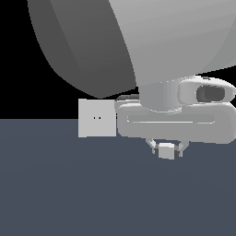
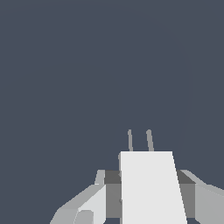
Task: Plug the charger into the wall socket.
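A broad grey link of the Franka arm (image 1: pixel 120 41) filled the upper part of the exterior view, with a black background behind it and a flat slate-blue floor (image 1: pixel 69 193) spreading across the lower half. Below that link the paler wrist and hand body (image 1: pixel 175 122) stretched sideways, its outline overlapping the near edge of the wall socket (image 1: pixel 96 118). The socket stood upright as a light-grey square plate toward the exterior view's left, at the line where floor met black, with two tiny dark holes close together near its centre. Under the hand body hung the gripper (image 1: pixel 167 148), its two short fingers angled inward on either side of the charger (image 1: pixel 167 151), a small pale block held between them and clear of the floor. The charger sat well to the exterior view's right of the socket and lower than its holes, not touching the plate. In the wrist view the charger (image 2: pixel 151 188) appeared as a white block with grey fingers (image 2: pixel 87 205) pressed at both its flanks, so the jaws were clamped on it. Two thin grey prongs (image 2: pixel 149 141) stood out from the block's far end, side by side, pointing over bare floor (image 2: pixel 87 65).
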Controlling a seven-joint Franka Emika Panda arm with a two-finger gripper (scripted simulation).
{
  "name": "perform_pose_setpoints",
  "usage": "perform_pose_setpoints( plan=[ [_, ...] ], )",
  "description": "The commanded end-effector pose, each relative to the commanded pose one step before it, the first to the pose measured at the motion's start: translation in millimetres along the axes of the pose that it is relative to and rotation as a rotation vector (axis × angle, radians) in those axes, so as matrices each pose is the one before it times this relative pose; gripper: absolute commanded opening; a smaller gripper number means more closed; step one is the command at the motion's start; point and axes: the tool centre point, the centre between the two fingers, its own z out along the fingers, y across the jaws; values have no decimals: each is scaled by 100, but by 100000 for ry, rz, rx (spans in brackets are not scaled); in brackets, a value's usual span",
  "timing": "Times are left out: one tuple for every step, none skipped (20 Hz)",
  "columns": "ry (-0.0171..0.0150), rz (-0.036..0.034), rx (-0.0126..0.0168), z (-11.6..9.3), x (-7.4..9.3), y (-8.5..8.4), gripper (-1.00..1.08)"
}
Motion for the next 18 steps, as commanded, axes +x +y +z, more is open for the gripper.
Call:
perform_pose_setpoints(
  plan=[
    [243,-6939,3234,-981,85,-1817,-100],
    [59,-3173,1472,-434,32,-823,-100],
    [58,-3285,1524,-450,31,-852,-100],
    [56,-3364,1561,-461,30,-873,-100],
    [53,-3412,1584,-468,28,-886,-100],
    [50,-3432,1593,-471,26,-891,-100],
    [43,-3416,1588,-470,23,-888,-100],
    [35,-3365,1567,-463,20,-875,-100],
    [28,-3198,1491,-440,17,-833,-100],
    [17,-2958,1384,-407,13,-772,-100],
    [2,-2717,1282,-373,7,-712,-100],
    [-11,-2478,1182,-340,2,-653,-100],
    [-19,-2245,1079,-309,-1,-594,-100],
    [-23,-2019,976,-277,-3,-536,-100],
    [-30,-1795,879,-247,-6,-479,-100],
    [-39,-1572,786,-215,-10,-424,-100],
    [-46,-1357,695,-185,-13,-370,-100],
    [-50,-1175,617,-160,-15,-325,-100]
  ],
)
